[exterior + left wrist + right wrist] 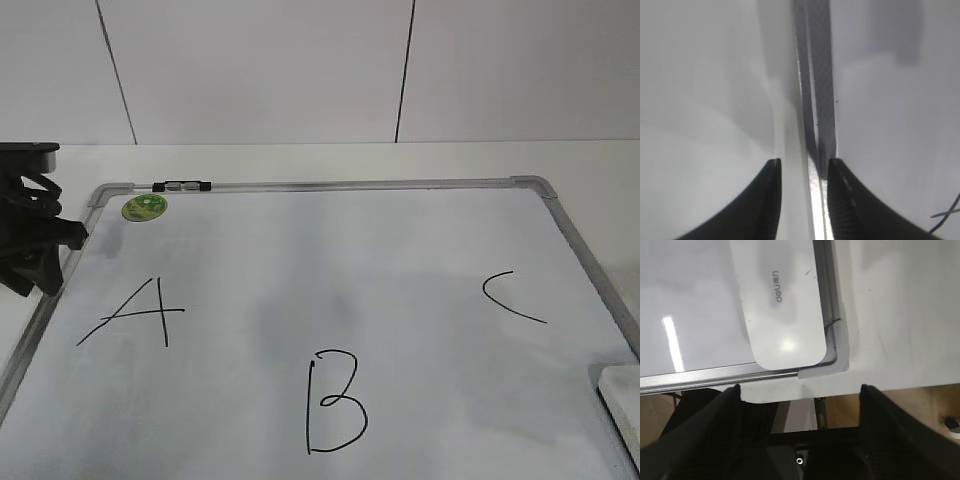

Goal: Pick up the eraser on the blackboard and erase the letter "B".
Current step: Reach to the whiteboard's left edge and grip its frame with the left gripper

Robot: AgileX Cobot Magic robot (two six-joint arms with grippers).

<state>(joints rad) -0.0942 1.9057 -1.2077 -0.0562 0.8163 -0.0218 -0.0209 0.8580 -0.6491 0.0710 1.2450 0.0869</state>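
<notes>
Right gripper (800, 390): I see it spread wide, holding nothing, hovering off the near corner of the blackboard, over the desk (900, 315) edge.
Eraser (782, 305): white block lying flat on the blackboard (690, 305) in that near right corner, close beside the grey frame; its long axis runs parallel to the right frame rail, rounded end toward my gripper. In the exterior view only its corner (622, 395) shows at the right edge.
Left gripper (802, 165): open a narrow gap, empty, fingers either side of the left frame rail (815, 100); I cannot tell whether they touch it. In the exterior view it sits at the board's left edge (35, 235).
Letter "B" (335, 400): near centre of the board, intact, upright toward the exterior camera.
Letter "A" (135, 312): left of the "B".
Letter "C" (510, 298): right of it, further back.
Green sticker (145, 207): far left corner.
Marker (182, 186): lying along the far frame rail.
</notes>
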